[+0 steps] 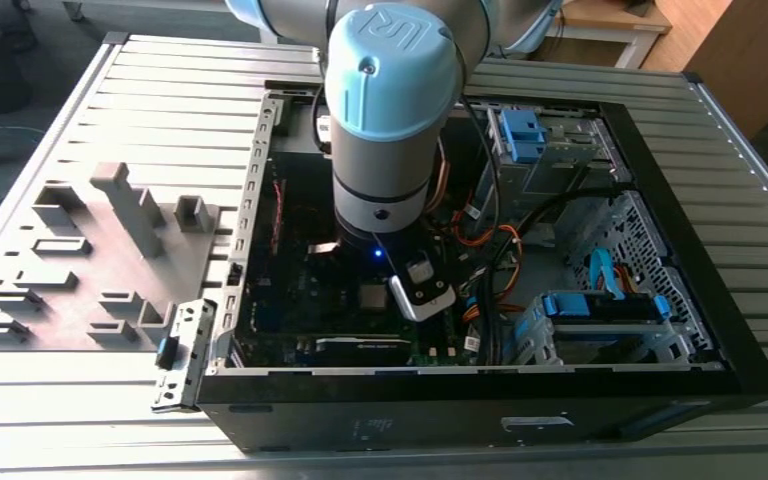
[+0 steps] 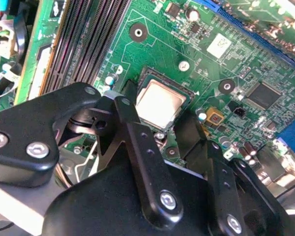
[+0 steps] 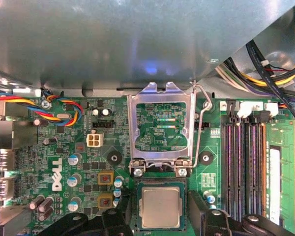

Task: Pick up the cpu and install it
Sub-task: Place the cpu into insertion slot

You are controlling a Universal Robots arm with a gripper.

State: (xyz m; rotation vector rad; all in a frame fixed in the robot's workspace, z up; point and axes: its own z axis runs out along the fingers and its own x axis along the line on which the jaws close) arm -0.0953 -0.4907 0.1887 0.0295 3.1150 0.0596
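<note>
Between parted jaws, cpu (image 3: 160, 207) seated, lid (image 3: 160, 129) open

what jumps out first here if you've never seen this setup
In the exterior view the eye goes first to the big pale-blue and grey robot arm reaching down into the open black computer case. In the first wrist view the silver-topped cpu sits in its socket on the green motherboard. The metal retention frame is flipped open beside it, and the gripper has its jaws apart on either side.
</note>
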